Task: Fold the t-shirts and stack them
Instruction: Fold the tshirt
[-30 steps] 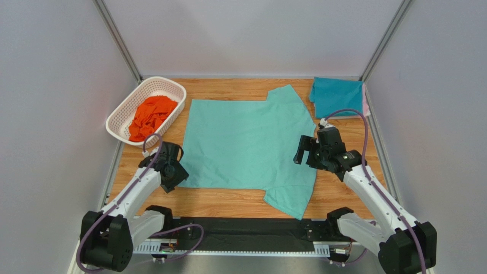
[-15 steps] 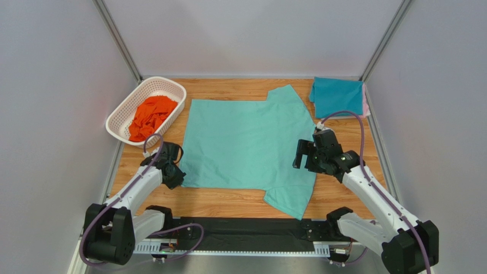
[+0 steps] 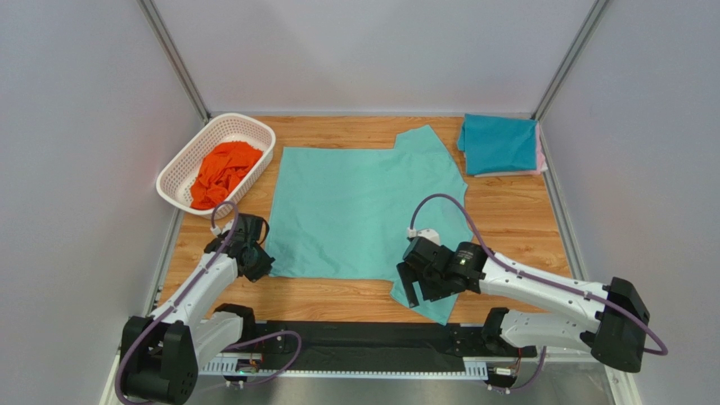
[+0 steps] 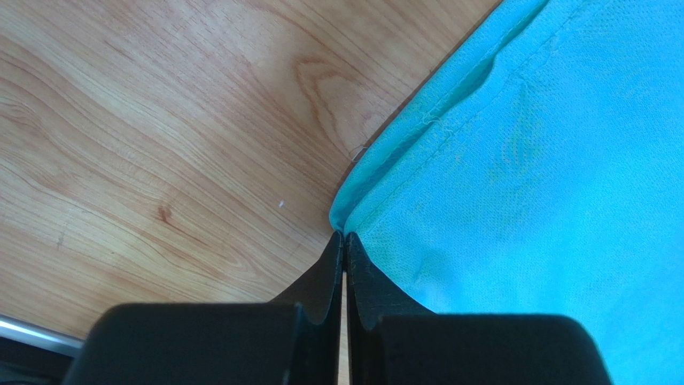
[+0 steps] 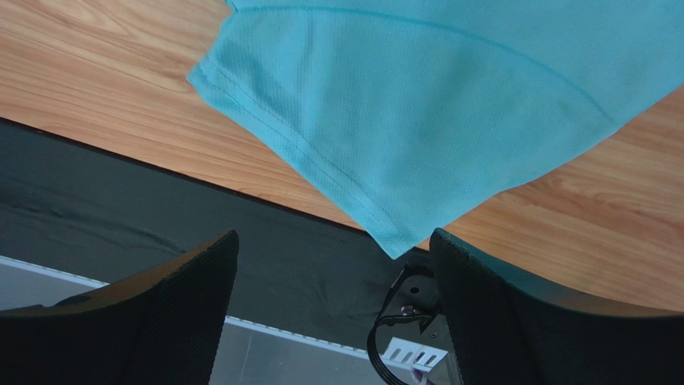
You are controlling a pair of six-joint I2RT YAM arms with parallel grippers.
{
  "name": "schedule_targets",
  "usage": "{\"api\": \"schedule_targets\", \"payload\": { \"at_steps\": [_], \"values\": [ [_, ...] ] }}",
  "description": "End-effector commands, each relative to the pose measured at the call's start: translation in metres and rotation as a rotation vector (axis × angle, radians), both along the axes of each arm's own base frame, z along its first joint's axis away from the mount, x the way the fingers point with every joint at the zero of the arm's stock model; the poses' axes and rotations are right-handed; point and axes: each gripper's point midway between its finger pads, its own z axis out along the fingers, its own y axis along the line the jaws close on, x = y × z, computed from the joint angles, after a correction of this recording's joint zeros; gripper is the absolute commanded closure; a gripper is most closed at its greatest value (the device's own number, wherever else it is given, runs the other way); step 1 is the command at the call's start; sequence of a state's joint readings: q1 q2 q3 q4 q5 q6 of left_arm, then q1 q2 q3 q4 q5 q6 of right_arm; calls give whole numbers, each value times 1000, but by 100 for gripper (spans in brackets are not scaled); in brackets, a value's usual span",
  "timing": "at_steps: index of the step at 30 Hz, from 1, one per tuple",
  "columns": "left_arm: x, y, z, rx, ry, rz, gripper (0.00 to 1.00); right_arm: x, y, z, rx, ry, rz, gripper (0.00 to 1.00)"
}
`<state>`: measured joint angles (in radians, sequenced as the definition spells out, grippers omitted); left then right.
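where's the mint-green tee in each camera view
Top external: mint-green t-shirt lies spread flat mid-table, one sleeve toward the near edge.
Left wrist: mint-green t-shirt fills the right side, its hemmed corner near the centre.
Right wrist: mint-green t-shirt sleeve fills the upper middle.
Shared landmark: the wooden tabletop borders the shirt in all three.

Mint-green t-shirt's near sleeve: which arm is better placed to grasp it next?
Probably right: the open right gripper hangs above that sleeve; the left gripper sits shut at the hem corner.
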<state>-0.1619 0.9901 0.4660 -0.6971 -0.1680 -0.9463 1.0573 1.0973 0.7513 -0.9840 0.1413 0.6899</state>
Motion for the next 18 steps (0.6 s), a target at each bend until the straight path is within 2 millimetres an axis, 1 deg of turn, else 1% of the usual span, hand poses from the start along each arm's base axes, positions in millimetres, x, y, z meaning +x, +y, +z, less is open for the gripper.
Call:
{"api": "schedule_targets", "payload": {
  "at_steps": [1,3,4,6,9,12,13,14,16,18],
  "values": [
    [-3,-1,0,-7,5,-21,100,-20,-9,-17,-52,85,-69,15],
    [-3,-1,0,-6,8,-21,100,-25,-8,-27,-47,110,-68,18],
    [-3,-1,0,-7,7,-20,100,-26,-7,-29,-43,117,-71,22],
    [-3,-2,0,-10,11,-24,100,-26,-7,-35,-45,118,-75,23],
    [-3,-2,0,-9,15,-19,100,-28,-15,-45,-88,129,-88,24],
    [-4,0,0,0,21,-11,100,-33,-17,-56,-102,160,-101,28],
    [-5,1,0,3,24,-12,100,-36,-21,-61,-114,169,-103,32],
    [-4,2,1,8,24,-9,100,-36,-19,-64,-111,174,-108,33],
    [-6,3,1,13,30,-6,100,-37,-22,-69,-124,174,-112,34],
    [-7,3,1,14,34,-6,100,-36,-22,-73,-130,172,-123,39]
  ]
}}
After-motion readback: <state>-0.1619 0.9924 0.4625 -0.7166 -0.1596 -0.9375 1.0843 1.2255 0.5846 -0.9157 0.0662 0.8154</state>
